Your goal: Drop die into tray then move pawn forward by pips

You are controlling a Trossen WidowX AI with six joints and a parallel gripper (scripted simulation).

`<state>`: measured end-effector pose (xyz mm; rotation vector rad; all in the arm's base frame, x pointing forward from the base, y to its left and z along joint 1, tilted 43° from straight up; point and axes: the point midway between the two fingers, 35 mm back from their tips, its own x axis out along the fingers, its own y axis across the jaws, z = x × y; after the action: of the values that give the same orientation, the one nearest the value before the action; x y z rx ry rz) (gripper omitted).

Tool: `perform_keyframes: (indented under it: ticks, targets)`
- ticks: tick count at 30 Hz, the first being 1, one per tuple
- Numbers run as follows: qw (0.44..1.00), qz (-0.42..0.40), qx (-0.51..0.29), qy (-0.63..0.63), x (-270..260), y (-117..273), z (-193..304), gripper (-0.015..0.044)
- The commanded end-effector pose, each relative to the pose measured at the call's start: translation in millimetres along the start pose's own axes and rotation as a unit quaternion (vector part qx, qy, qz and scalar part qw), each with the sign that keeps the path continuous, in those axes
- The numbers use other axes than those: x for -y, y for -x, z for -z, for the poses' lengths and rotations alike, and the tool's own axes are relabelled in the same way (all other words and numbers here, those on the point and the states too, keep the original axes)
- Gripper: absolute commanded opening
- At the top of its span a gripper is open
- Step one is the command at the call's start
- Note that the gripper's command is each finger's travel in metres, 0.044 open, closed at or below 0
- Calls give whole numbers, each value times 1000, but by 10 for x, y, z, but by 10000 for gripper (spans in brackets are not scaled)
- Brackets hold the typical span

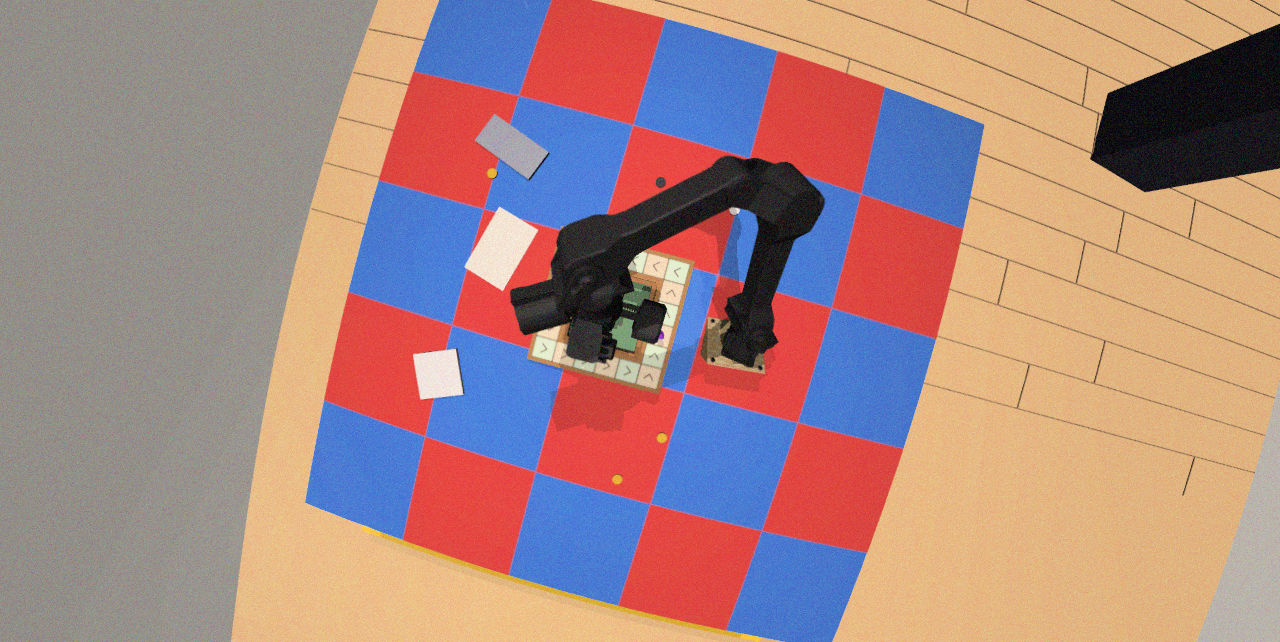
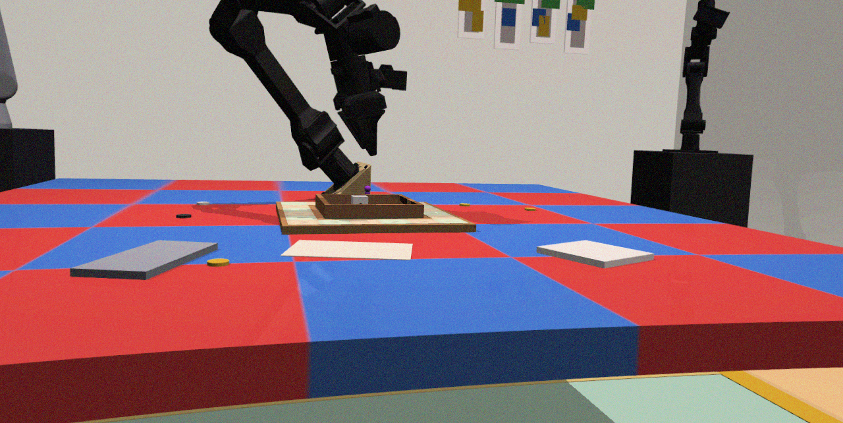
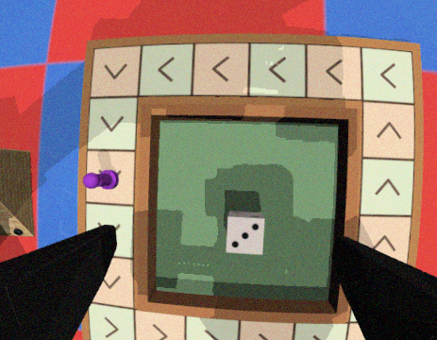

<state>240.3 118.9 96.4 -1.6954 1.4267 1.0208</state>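
Checkered surface [image 2: 412, 296] carries the board [image 3: 388, 132]; the die [image 3: 244, 234] sits in its tray [image 3: 180, 195], three pips up; the claw [image 3: 225, 297] hangs above, spread, empty; the pawn [image 3: 100, 180] lies at nine o'clock.
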Motion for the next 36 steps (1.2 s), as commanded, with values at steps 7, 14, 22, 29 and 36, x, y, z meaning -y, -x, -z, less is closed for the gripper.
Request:
perform_keyframes:
  ticks: [7,14,22,29,36]
  targets:
    - [995,22,-95,-10,-35,-106,-89,387]
    - [955,56,-95,-275,-446,-235,-175,204]
    - [818,102,-81,-560,-890,-426,-172,200]
    - [759,116,-72,-637,-1025,-490,-145,200]
    - [759,116,-72,-637,-1032,-489,-139,200]
